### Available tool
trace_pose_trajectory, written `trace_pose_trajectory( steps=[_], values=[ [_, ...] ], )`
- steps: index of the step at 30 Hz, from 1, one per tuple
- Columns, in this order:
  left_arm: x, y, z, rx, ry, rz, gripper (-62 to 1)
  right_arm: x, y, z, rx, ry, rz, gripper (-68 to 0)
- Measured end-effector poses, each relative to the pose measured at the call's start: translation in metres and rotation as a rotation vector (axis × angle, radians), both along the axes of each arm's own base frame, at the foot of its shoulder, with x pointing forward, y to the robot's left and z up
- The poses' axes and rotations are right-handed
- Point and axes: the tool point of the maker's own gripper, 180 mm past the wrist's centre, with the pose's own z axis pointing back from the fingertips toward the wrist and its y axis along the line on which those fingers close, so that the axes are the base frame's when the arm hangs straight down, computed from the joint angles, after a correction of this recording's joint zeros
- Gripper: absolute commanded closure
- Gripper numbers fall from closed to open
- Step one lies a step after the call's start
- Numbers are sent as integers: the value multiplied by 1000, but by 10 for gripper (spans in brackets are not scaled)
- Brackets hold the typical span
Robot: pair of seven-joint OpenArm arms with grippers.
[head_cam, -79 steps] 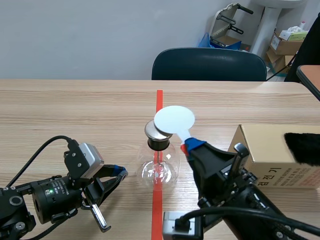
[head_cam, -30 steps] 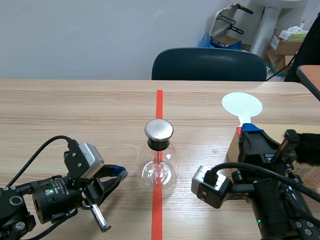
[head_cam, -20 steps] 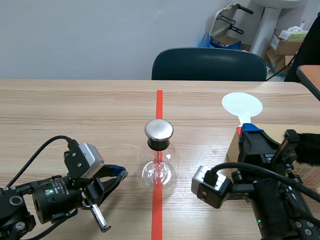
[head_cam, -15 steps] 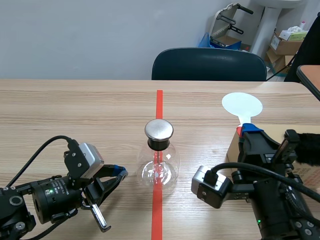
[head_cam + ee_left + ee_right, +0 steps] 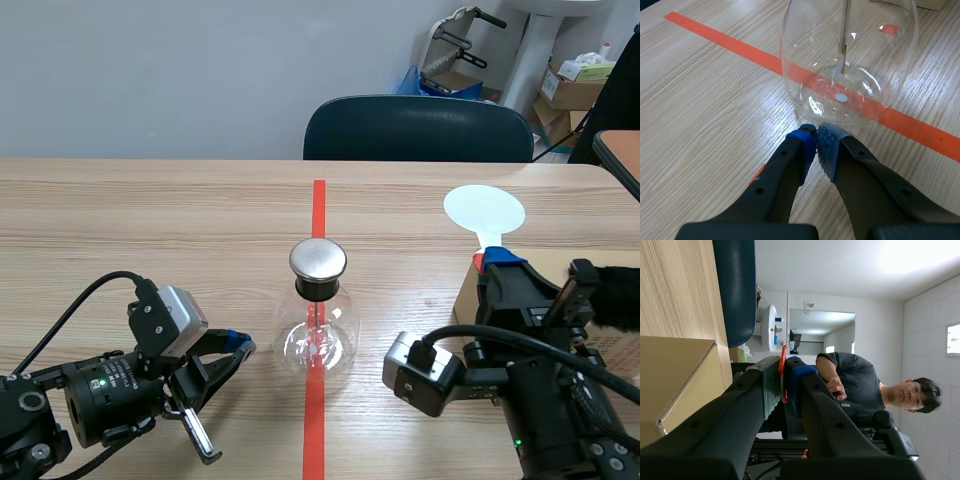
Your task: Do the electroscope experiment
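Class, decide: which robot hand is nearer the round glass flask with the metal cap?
Left. The left hand lies shut at the base of the glass flask; the right hand stands farther off by the cardboard box, gripping a white round paddle.

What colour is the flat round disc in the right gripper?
White. The flat round disc shows best in the scene view, above the right gripper.

The electroscope (image 5: 320, 322) stands mid-table (image 5: 120, 220) on the tape line. The left gripper (image 5: 243, 347) lies just left of its bulb. To the right, the right gripper (image 5: 495, 262) holds the disc paddle (image 5: 484, 211) over the cardboard box (image 5: 670, 375). A chair (image 5: 418, 128) stands behind.
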Motion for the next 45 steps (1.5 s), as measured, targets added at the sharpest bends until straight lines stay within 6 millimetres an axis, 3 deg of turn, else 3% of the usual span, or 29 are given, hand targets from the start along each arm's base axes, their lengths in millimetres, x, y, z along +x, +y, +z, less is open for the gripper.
trace_pose_trajectory(
  steps=[14, 21, 25, 29, 39, 45],
  values=[
    [0, 0, 1, -3, -3, -1, -55, -2, 4, 12, -7, -66, 74, -7],
    [-2, 3, 0, 0, 6, -12, -60, -21, -19, -5, -25, 14, 79, -7],
    [-8, 12, 2, 1, 39, -49, -185, -29, -31, -10, 6, 43, 65, -7],
    [-23, 22, 20, -48, 34, -102, -315, -31, -44, -7, 25, 36, 46, -7],
    [-78, 37, 66, -150, 70, -233, -419, -40, -51, -21, 40, 74, 37, -7],
    [-99, 39, 92, -176, 80, -299, -433, -46, -53, -33, 52, 110, 23, -7]
  ],
)
